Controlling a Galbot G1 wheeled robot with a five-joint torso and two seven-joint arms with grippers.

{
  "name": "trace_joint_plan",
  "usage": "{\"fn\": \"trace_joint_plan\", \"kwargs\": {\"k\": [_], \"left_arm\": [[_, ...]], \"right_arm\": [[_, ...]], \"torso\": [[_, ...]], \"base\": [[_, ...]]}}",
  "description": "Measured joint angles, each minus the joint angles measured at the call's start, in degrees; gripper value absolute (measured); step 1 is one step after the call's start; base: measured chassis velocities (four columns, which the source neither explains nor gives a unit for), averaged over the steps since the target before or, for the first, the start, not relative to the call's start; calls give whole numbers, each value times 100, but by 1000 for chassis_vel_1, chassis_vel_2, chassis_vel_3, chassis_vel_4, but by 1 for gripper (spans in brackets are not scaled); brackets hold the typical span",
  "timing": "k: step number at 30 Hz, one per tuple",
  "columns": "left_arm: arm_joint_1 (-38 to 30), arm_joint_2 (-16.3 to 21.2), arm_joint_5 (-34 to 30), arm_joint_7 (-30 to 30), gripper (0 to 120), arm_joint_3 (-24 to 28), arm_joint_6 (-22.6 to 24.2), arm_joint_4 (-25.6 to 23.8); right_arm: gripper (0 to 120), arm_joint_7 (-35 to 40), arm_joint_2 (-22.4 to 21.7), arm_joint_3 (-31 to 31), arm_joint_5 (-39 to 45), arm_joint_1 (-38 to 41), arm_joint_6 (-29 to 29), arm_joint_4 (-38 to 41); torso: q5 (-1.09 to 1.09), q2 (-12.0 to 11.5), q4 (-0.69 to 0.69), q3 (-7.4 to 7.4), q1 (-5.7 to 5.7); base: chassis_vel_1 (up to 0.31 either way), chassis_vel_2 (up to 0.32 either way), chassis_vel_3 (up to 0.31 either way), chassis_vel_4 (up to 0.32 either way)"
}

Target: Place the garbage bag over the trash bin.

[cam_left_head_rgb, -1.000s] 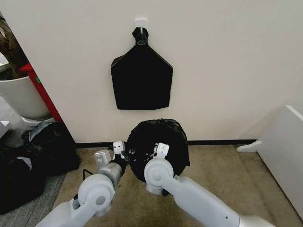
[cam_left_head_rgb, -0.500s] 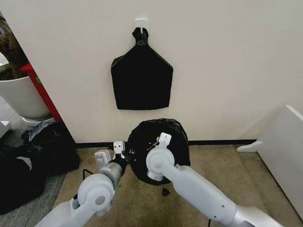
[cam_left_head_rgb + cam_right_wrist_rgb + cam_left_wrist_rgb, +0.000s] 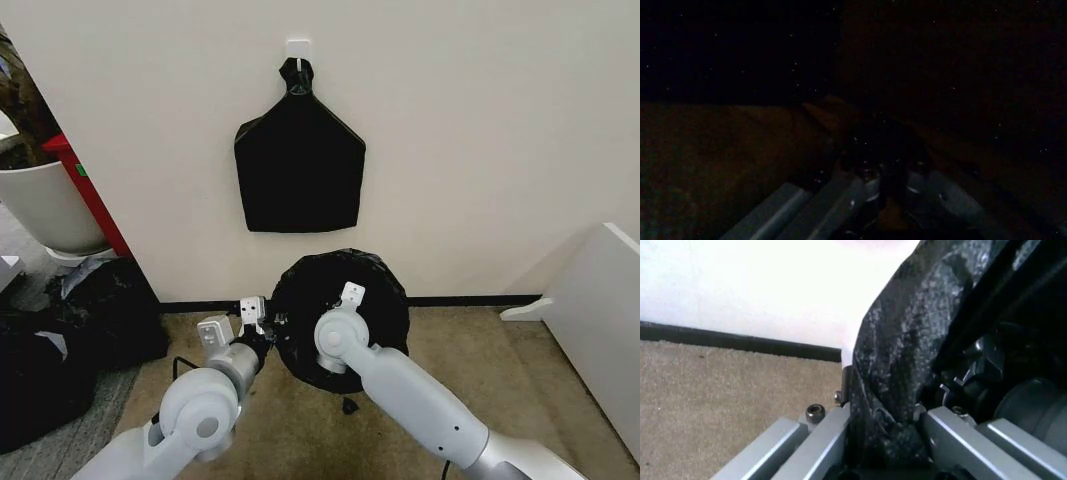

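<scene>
The glossy black garbage bag (image 3: pixel 340 320) hangs open just above the carpet against the wall, its round mouth facing me. My left gripper (image 3: pixel 256 312) is at the mouth's left edge. In the left wrist view that gripper (image 3: pixel 887 440) is shut on a fold of the wrinkled film (image 3: pixel 907 340). My right gripper (image 3: pixel 352 293) reaches into the bag near its upper right. The right wrist view is dark, and there its fingers (image 3: pixel 840 200) stand close together on dark film. The trash bin is hidden behind the bag and my arms.
A flat black bag with a knotted top (image 3: pixel 300 165) hangs from a wall hook above. A large white planter pot (image 3: pixel 45 205) and bulky black sacks (image 3: pixel 70 330) stand at the left. A white panel (image 3: pixel 600 310) leans at the right. Bare carpet (image 3: pixel 480 350) lies between.
My right gripper has moved toward the wall and a little to the right inside the bag, and the bag's mouth has spread wider to the right. The left gripper has held still.
</scene>
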Motion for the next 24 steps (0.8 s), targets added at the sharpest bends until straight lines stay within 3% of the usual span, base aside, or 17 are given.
{"fn": "trace_joint_plan", "kwargs": {"k": [11,24], "left_arm": [[303,24,139,67,0,-125,15,-142],[105,-37,123,39,0,-43,4,117]], "right_arm": [[0,107,20,-47,141,7,49,133],[0,372,153,-375,330,85,169,665]], "torso": [[0,0,1,0,0],[0,-1,1,0,0]], "base": [[0,0,0,0],[0,0,0,0]]}}
